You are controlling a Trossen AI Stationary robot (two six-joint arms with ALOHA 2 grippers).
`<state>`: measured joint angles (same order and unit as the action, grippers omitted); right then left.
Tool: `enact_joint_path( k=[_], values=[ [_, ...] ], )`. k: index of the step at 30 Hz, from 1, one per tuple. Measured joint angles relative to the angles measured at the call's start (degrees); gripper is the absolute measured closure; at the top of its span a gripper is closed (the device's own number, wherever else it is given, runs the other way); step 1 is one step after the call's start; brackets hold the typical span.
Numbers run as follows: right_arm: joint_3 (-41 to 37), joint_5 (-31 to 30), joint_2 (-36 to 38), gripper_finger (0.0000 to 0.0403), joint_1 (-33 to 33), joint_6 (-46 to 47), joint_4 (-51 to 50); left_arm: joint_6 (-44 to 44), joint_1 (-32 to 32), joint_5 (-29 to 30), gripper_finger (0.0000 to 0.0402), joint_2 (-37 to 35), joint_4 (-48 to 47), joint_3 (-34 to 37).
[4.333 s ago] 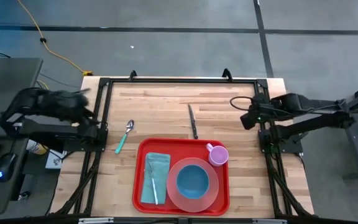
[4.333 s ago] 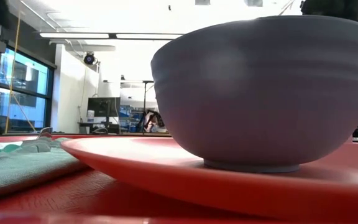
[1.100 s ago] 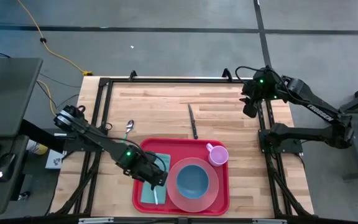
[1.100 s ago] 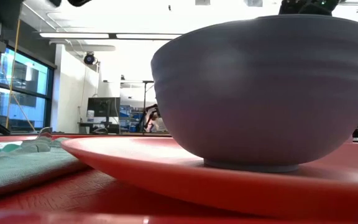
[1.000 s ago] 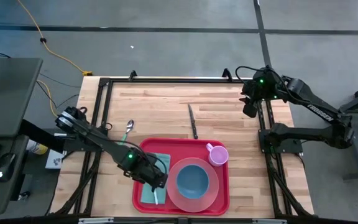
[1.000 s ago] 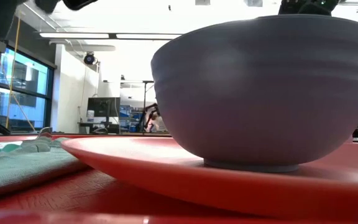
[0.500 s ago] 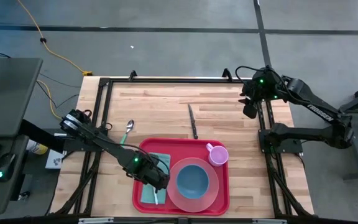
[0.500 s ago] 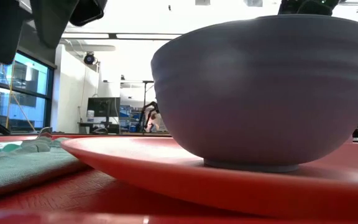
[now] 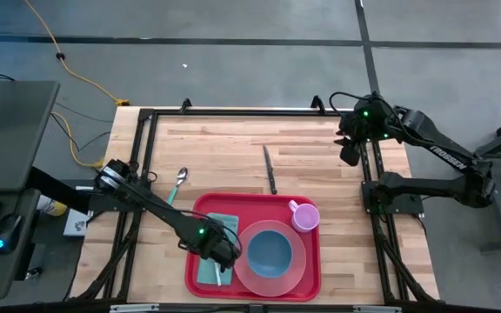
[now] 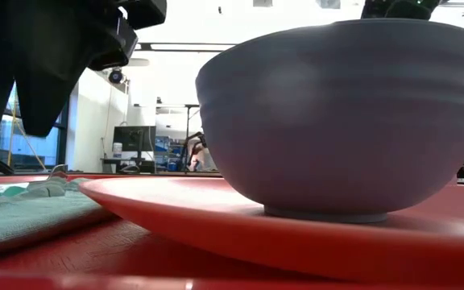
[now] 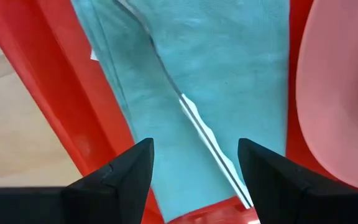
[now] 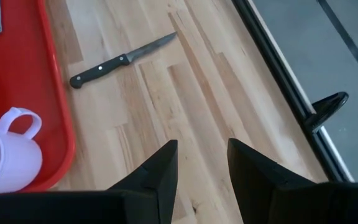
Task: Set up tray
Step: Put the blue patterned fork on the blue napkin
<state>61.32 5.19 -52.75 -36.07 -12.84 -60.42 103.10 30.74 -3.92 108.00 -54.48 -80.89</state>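
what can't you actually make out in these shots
- High view: the left gripper covers part of the teal napkin; the utensil on it is too small to identify.
- Left wrist view: that utensil is cut off by the frame's top edge, its upper end unseen.
- Low view: the bowl blocks the tray's far side, cup and knife.

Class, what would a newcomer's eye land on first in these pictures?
The red tray at the table's near edge, carrying a pink plate with a blue bowl, a mug and a teal napkin. The left hand hangs open over that napkin.
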Motion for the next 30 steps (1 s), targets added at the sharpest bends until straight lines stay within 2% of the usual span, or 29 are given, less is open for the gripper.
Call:
enact_joint_path(
  k=[14, 20, 25, 30],
  values=[
    [0.00, 2.78, 0.00, 0.0284, 0.01, 2.33, -2.32, -5.11, 0.00, 5.02, 0.0137, 0.49, 2.56, 2.06],
    [0.01, 3.74, 0.00, 0.0284, 0.00, 0.82, -2.79, -5.17, 0.00, 5.57, 0.0137, 0.47, 1.02, 2.06],
    [0.00, 4.81, 0.00, 0.0284, 0.00, -1.65, -3.68, -1.89, 0.00, 5.61, 0.0137, -1.35, -0.51, 2.02],
    [0.00, 4.82, 0.00, 0.0284, 0.02, -2.69, -4.50, -0.66, 0.00, 4.83, 0.0138, -2.84, -6.89, 2.04]
  ],
)
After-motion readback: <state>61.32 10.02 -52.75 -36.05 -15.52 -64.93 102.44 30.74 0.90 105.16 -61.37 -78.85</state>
